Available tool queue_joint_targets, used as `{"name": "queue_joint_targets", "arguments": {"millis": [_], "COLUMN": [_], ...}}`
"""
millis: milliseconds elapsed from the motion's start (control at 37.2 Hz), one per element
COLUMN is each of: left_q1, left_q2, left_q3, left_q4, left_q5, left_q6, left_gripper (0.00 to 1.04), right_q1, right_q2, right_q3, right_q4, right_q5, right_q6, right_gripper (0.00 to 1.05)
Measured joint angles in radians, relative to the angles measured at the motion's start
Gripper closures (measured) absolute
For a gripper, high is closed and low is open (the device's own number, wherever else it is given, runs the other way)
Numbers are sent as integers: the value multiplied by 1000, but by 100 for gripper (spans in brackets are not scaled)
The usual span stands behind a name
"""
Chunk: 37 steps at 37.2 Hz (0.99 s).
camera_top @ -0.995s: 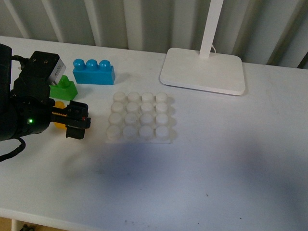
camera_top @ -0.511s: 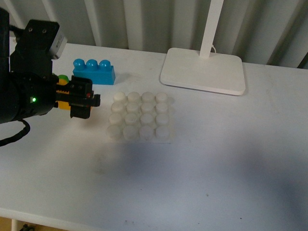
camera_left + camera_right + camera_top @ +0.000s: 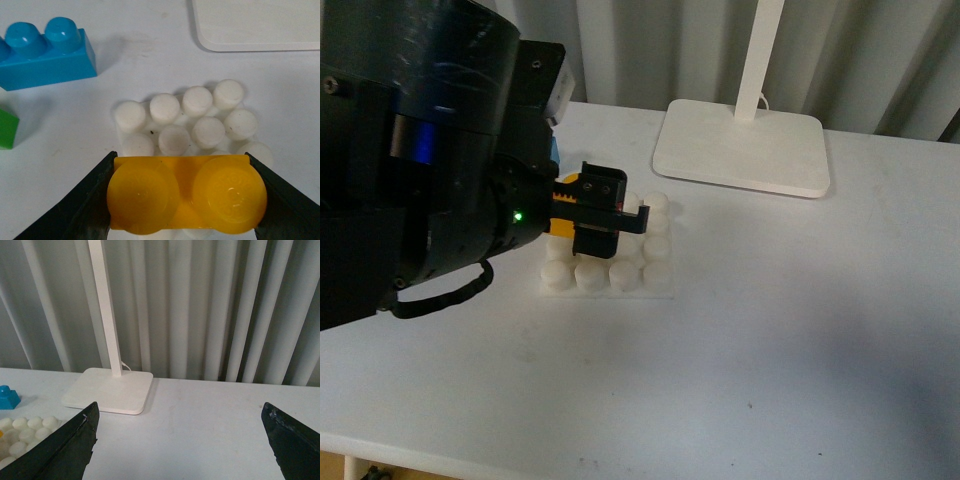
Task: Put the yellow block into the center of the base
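Holding the yellow block [image 3: 185,192] in my left gripper [image 3: 185,200], I see the two dark fingers [image 3: 87,197] pinching it on its short ends, both round studs facing the wrist camera. The block sits over the base [image 3: 210,131], covering the rows of white studs nearest that camera, while about nine studs show clear beyond it. Whether its underside touches those studs or hangs above them, I cannot tell from either view. From the front camera my left arm fills the near left of the picture, and the gripper tip lies over the middle of the base, with studs showing along the plate's right column and near row. Nothing else is on the base that I can see. Off the plate, on the table [image 3: 770,330], a blue brick [image 3: 47,52] lies just beyond the base and a green brick [image 3: 7,129] sits near it at the edge of the wrist picture, both apart from the plate. The white lamp foot [image 3: 740,145] stands behind the base, not touching it. My right gripper [image 3: 179,412] has its fingers spread wide with nothing between them, looking at the lamp foot and pale curtain [image 3: 200,305].
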Motion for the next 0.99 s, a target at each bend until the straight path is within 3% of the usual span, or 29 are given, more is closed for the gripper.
{"name": "queue_joint_targets", "arguments": {"millis": [269,995], "left_q1": [-53,-59], "left_q2": [63,141], "left_q3": [60,143], "left_q4": [-29,-66], "left_q5": [-35,-57], "left_q6": [-34,-51], "left_gripper": [39,39], "right_q1": [0,0], "right_q2": [0,0], "right_q3": [0,0], "right_q4": [0,0], "right_q5": [0,0], "right_q6": [0,0], "right_gripper": [9,9]}}
